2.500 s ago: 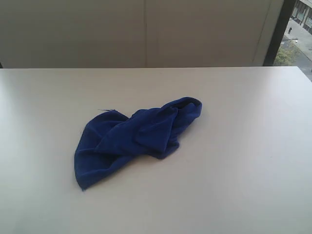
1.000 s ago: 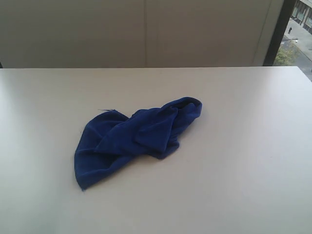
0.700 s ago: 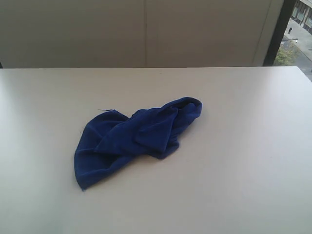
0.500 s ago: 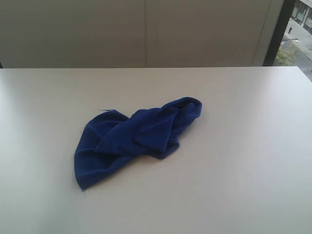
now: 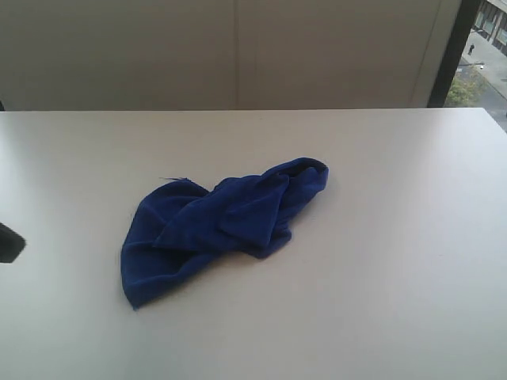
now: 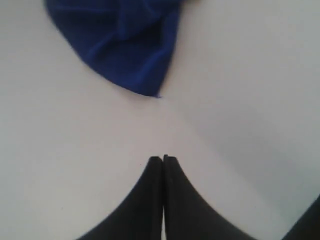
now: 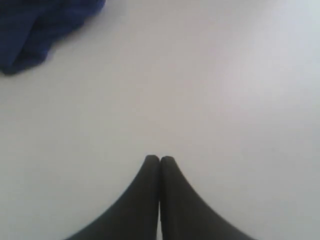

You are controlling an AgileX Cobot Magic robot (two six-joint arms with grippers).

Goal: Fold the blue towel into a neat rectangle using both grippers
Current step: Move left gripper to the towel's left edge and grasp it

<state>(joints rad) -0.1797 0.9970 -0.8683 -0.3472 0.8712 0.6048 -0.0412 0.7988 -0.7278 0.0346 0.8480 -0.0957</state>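
Blue towel (image 5: 214, 226) bunched, well inside table (image 5: 396, 301) edges; corner near left gripper (image 6: 163, 159).

A broad, smooth off-white table (image 5: 396, 285) carries a deep royal-blue microfibre towel (image 5: 214, 226), lying crumpled in a loose heap near its middle.

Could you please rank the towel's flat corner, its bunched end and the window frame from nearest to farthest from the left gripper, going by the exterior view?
1. The blue towel's flat corner, on the left, closest to the left gripper at the picture's left edge.
2. Its bunched end, right of centre.
3. The window frame, far right, at the back.
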